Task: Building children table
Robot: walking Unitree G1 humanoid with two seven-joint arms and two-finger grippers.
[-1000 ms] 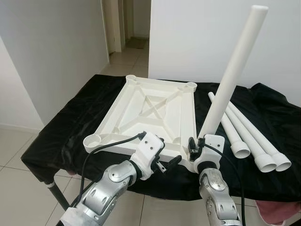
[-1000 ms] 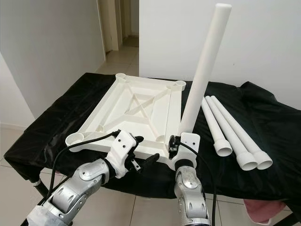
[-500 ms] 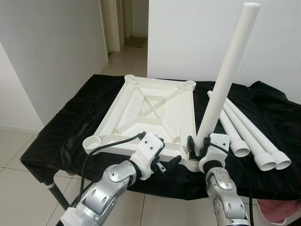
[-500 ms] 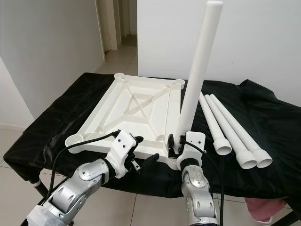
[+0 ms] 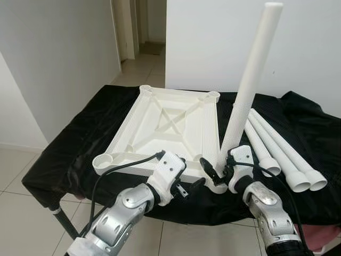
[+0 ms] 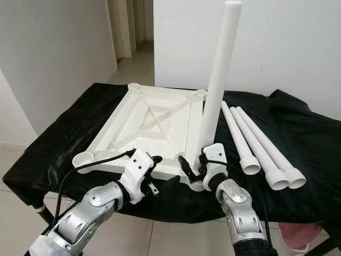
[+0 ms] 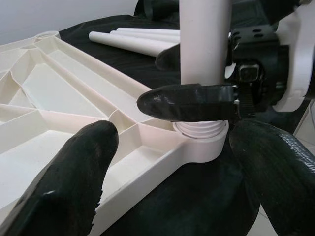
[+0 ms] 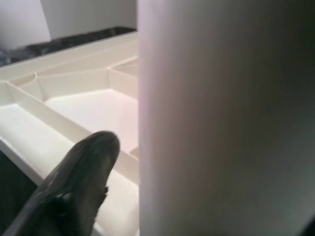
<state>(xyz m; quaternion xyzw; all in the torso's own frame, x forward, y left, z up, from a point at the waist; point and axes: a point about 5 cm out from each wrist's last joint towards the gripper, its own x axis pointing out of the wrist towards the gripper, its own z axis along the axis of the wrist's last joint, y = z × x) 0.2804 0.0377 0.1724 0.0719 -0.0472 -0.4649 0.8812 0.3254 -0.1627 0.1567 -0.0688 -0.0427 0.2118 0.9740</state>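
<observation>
Open around the foot of a tall white table leg (image 5: 250,80), right gripper (image 5: 217,169), fingers (image 7: 184,102) spread to either side of the tube just above its threaded end. Leg standing nearly upright, tilted slightly away from the robot, its base seated in the near right corner socket (image 7: 201,145) of the upturned white tabletop (image 5: 170,125). Spread wide, holding nothing, left gripper (image 5: 187,185), hovering just short of the tabletop's near edge, beside that same socket; one black fingertip (image 7: 76,169) over the ribbed underside, the other off the edge above the cloth. Tabletop lying face down on a black cloth (image 5: 74,144) draped over the work surface, cross-braced ribs up, round sockets at the other three corners open. Three more white legs (image 5: 282,154) laid side by side on the cloth to the right of the tabletop, flared ends toward the robot. Behind, white walls and an open doorway (image 5: 141,26) onto a tiled floor (image 5: 21,208).
</observation>
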